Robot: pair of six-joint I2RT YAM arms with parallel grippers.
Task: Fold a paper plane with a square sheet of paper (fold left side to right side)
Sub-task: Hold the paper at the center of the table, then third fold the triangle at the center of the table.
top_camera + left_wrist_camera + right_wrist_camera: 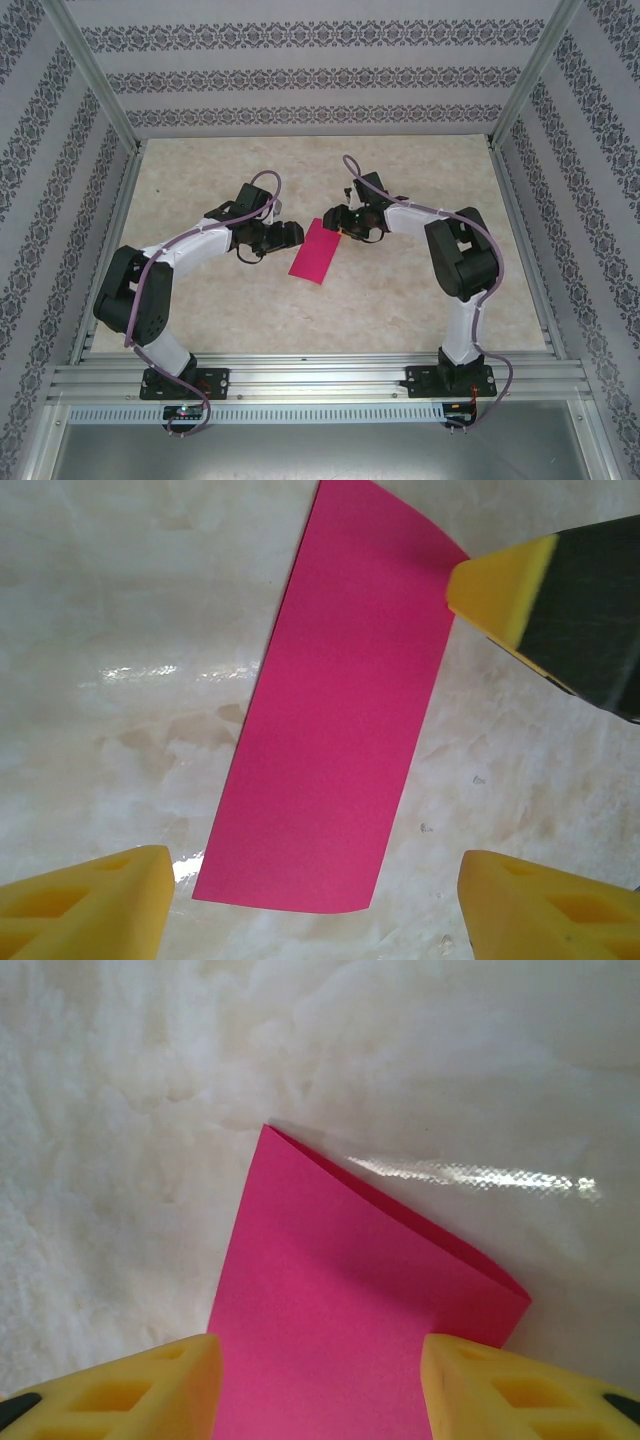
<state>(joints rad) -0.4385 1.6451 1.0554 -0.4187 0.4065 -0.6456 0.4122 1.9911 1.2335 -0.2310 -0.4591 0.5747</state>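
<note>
The square sheet of paper (316,251) lies flat mid-table, doubled into a narrow strip (the side-to-side fold looks done; nose and wing folds are all left). The left gripper (292,236) gapes wide beside it, holding nothing. Beyond, the right gripper (320,1360) straddles the far end, jaws half apart, apparently clamping nothing.

Left end effector (315,860) wide, right (320,1345) narrower

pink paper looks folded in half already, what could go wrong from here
1. The paper has its layers gaping at one end in the right wrist view, so the fold may spring open unless pressed flat.
2. The right gripper has a fingertip at the paper's corner; a sideways move could drag or skew it.
3. The open left gripper hovers beside the paper; closing on it could crumple it.
</note>
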